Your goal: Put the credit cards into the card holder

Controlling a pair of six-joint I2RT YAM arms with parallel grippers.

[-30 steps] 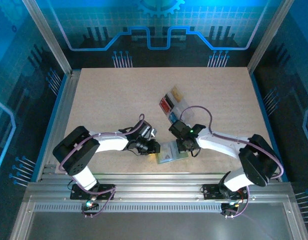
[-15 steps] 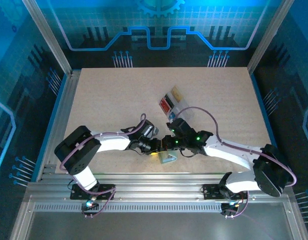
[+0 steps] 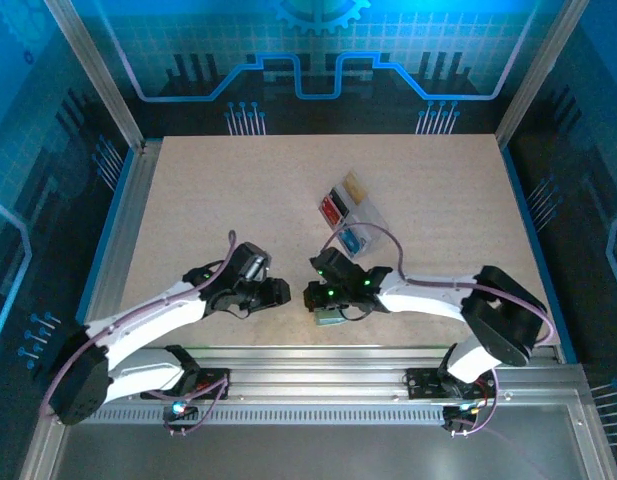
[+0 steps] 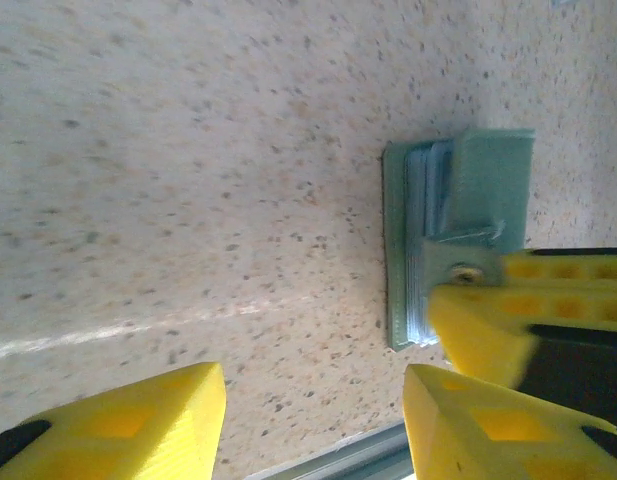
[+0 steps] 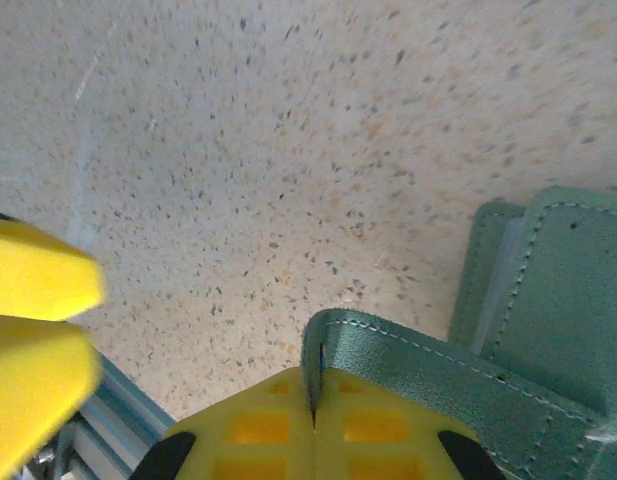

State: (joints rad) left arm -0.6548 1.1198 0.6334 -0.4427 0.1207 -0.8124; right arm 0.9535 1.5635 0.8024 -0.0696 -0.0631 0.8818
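Observation:
The sage-green card holder [image 3: 332, 318] lies near the table's front edge, folded, with pale layered edges showing between its covers [image 4: 418, 240]. My right gripper [image 3: 316, 298] is shut on the holder's flap [image 5: 408, 355]; its closed yellow fingertips [image 5: 313, 415] pinch the green edge beside the snap [image 4: 464, 272]. My left gripper [image 3: 279, 293] stands open just left of the holder, its fingers [image 4: 118, 425] apart over bare table, touching nothing. Credit cards stay in the clear tray: tan-gold [image 3: 355, 185], red [image 3: 333, 207] and blue [image 3: 349, 238] stacks.
The clear compartmented tray [image 3: 368, 222] sits behind the right arm, towards mid-table. The metal rail at the table's front edge [image 4: 338, 455] runs close below both grippers. Open tabletop lies to the left and far side.
The left gripper has drawn back to the left, off the holder. The right gripper has shifted left along the holder, which went from lying spread to folded over.

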